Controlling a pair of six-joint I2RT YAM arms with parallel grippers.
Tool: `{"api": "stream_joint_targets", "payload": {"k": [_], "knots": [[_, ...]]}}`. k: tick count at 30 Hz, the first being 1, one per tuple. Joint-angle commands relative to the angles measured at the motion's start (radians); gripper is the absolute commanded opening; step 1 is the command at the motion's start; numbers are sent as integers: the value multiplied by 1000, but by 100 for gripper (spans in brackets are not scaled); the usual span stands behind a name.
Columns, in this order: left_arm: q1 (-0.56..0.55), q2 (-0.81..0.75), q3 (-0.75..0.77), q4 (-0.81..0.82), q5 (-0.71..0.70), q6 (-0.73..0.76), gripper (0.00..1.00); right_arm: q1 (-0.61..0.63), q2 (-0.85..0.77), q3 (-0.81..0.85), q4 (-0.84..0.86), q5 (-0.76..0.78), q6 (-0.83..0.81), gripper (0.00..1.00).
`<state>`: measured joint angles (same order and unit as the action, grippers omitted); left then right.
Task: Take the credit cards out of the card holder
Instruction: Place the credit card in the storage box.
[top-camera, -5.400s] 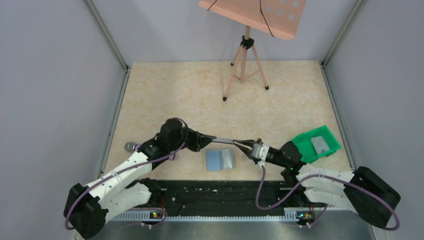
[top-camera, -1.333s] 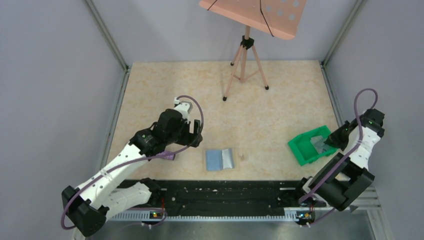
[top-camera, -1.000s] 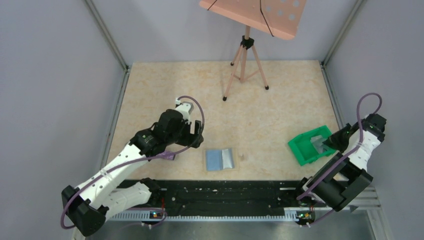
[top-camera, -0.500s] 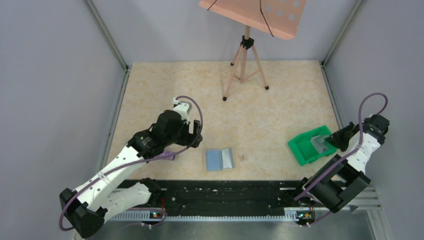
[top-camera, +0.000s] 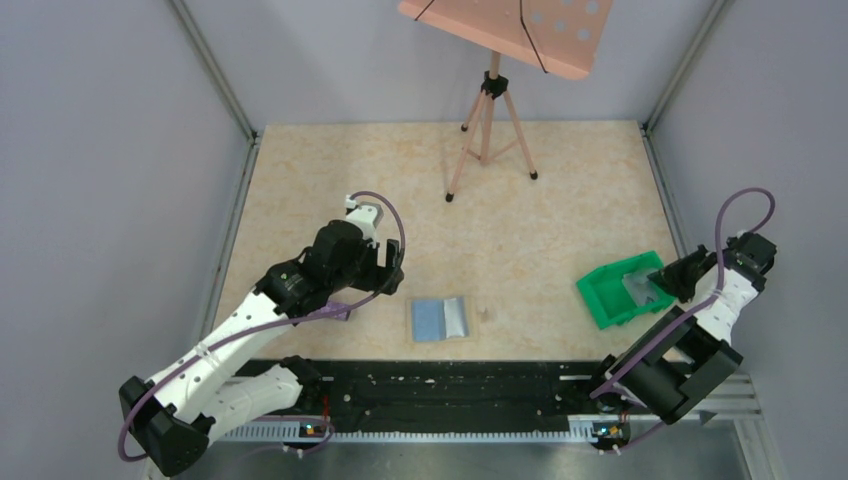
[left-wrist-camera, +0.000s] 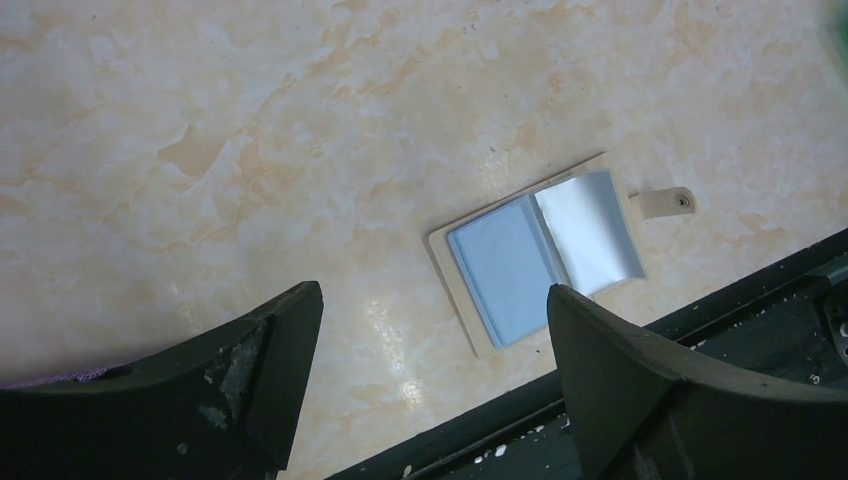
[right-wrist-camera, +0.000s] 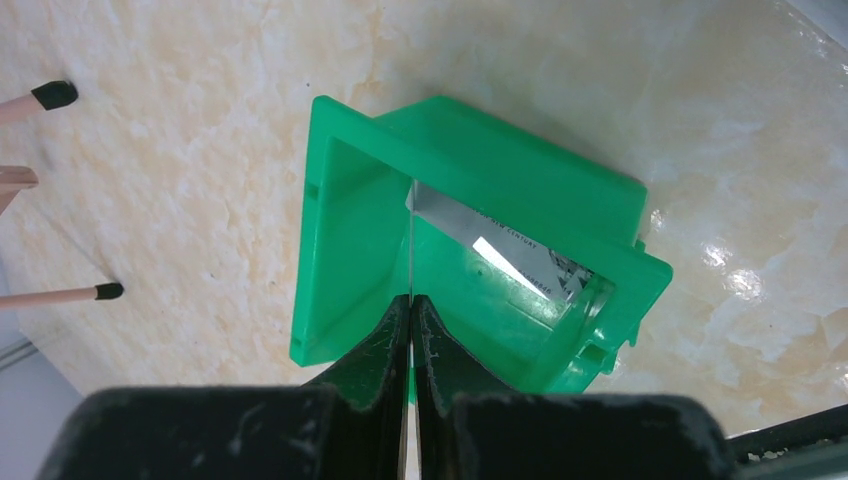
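Beige marbled tabletop (top-camera: 550, 230), grey walls (top-camera: 100, 150). Left gripper (left-wrist-camera: 430, 300) spread left of the open card holder (top-camera: 440, 320); right gripper (right-wrist-camera: 411, 300), far right of it, pinches a credit card (right-wrist-camera: 411, 250) edge-on over the green tray (right-wrist-camera: 320, 200).

Both arms are the same build, tbh. The left arm (top-camera: 230, 335) and right arm (top-camera: 720, 305) have white shells on the long links and chunky black joint housings, and a purple cable (top-camera: 398, 222) loops off each wrist. There are little green lights (top-camera: 312, 430) down by the bases. The left gripper (left-wrist-camera: 432, 292) and right gripper (right-wrist-camera: 411, 300) have matte black fingers (left-wrist-camera: 255, 385), pretty scuffed up with pale scratches.
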<state>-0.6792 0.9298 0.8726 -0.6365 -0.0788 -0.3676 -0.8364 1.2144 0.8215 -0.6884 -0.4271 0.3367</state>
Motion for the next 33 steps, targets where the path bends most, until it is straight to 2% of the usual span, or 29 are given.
{"api": "stream_joint_targets", "payload": {"k": [1,9,24,33], "knots": [[-3,1,3,23,-19,4,89,-14,-10,-11,44,22,10,0],[-3,0,5,21,-21,4,89,-15,-33,-29,61,56,60,0],[-3,-9,4,18,-37,4,89,-15,-66,-21,63,131,109,16],[-3,-5,3,17,-48,4,89,-15,-77,43,29,209,123,24]]}}
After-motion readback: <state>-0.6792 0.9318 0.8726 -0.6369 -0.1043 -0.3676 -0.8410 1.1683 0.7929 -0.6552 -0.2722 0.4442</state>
